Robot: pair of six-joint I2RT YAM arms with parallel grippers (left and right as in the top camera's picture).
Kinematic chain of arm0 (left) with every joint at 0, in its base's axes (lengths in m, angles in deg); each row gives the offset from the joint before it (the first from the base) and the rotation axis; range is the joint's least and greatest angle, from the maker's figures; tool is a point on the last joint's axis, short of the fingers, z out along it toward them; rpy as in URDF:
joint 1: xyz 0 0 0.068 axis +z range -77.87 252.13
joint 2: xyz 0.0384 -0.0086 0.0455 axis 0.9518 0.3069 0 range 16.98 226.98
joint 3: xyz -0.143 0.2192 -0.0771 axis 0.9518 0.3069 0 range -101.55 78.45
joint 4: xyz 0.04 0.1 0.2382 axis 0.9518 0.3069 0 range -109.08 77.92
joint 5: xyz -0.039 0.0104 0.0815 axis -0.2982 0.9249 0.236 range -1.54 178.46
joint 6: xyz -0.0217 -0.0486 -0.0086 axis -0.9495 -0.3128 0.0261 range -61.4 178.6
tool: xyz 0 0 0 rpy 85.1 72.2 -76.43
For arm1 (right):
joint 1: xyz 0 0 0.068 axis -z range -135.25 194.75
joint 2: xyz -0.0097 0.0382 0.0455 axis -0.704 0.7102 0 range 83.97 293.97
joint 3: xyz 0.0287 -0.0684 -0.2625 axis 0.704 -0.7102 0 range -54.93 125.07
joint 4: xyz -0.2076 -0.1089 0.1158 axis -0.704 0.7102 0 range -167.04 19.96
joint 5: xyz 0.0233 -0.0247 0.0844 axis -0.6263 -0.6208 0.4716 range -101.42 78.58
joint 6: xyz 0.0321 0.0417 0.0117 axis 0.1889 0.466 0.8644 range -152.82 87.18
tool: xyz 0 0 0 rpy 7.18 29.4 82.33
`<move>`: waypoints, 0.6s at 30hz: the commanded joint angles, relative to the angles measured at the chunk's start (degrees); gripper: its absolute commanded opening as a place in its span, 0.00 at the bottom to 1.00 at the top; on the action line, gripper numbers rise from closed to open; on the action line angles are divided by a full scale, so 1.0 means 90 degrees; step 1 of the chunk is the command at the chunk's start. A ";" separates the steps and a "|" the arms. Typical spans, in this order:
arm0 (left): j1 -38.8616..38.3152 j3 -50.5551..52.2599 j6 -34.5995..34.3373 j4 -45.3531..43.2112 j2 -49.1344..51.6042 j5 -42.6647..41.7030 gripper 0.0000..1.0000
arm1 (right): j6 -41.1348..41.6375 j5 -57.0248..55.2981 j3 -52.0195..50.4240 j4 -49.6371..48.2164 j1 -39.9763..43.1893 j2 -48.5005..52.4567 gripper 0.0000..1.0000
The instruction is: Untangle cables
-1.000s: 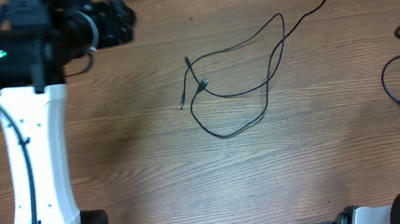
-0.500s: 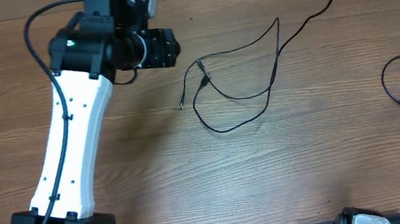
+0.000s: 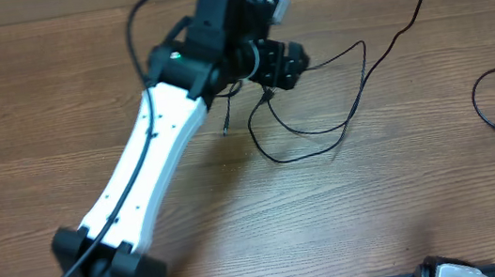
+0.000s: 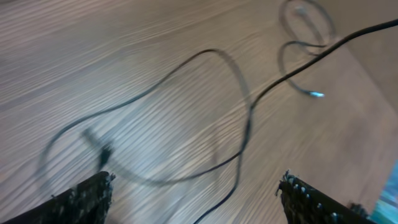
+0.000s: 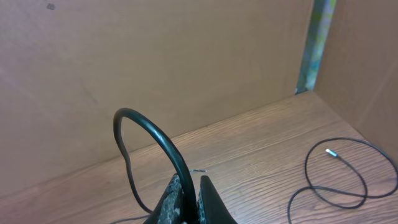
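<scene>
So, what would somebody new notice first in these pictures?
The white left arm stretches diagonally across the table, with the left gripper open above a looped black cable in the middle. In the right wrist view, the right gripper is shut on an arching cable that rises from it.

You are looking at thin matt black cables (image 4: 249,118) lying across a smooth grained brown wooden table (image 3: 407,204), beside the arm's glossy white plastic shell (image 3: 148,160).

One black cable (image 3: 278,159) lies loosely looped mid-frame, a second cable (image 3: 476,101) curls at the right edge, and the first cable (image 5: 155,140) arches upward.
</scene>
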 commanded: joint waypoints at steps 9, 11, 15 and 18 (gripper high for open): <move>-0.0012 0.0058 -0.0141 -0.1336 0.1775 -0.2271 0.87 | -0.0192 0.1294 0.0051 0.0221 -0.0024 -0.0151 0.04; -0.0012 0.0058 -0.0260 -0.1804 0.1979 -0.2526 0.88 | -0.0192 0.1508 0.0051 0.0311 -0.0024 -0.0175 0.04; -0.0012 0.0058 -0.0466 -0.2628 0.2266 -0.2776 0.92 | -0.0194 0.1943 0.0051 0.0534 -0.0024 -0.0238 0.04; -0.0015 0.0058 -0.0505 -0.2912 0.2341 -0.2849 0.94 | -0.0262 0.2421 0.0051 0.0719 -0.0024 -0.0289 0.04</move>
